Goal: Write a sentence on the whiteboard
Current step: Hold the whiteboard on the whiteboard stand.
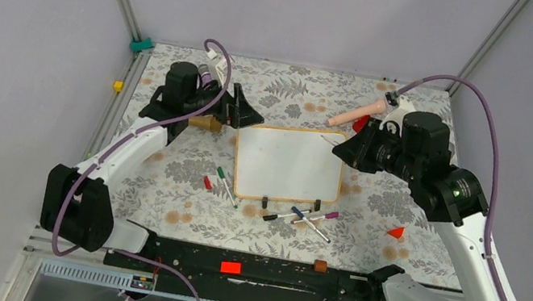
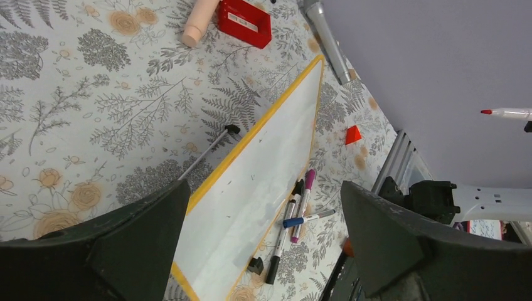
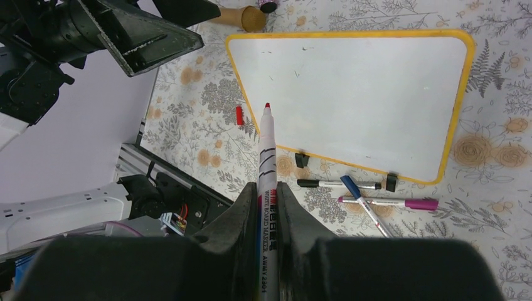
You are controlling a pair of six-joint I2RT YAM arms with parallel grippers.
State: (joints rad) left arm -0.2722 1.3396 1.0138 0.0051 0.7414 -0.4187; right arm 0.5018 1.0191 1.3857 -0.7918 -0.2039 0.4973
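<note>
- While the whiteboard (image 1: 290, 163) lies flat on the table (image 1: 160, 182), the right gripper (image 3: 268, 191) is clamped on a red-tipped marker (image 3: 267, 144) at the whiteboard's far-right corner.
- Left gripper (image 1: 246, 114): fingers apart, empty, beside the whiteboard's far-left corner.

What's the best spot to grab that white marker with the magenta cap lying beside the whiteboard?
Probably near the cap end of the white magenta-capped marker, coming from straight above and gripping across the barrel. It lies flat on the floral tablecloth, and a blue-capped marker crosses its other end, leaving the cap end clear.
</note>
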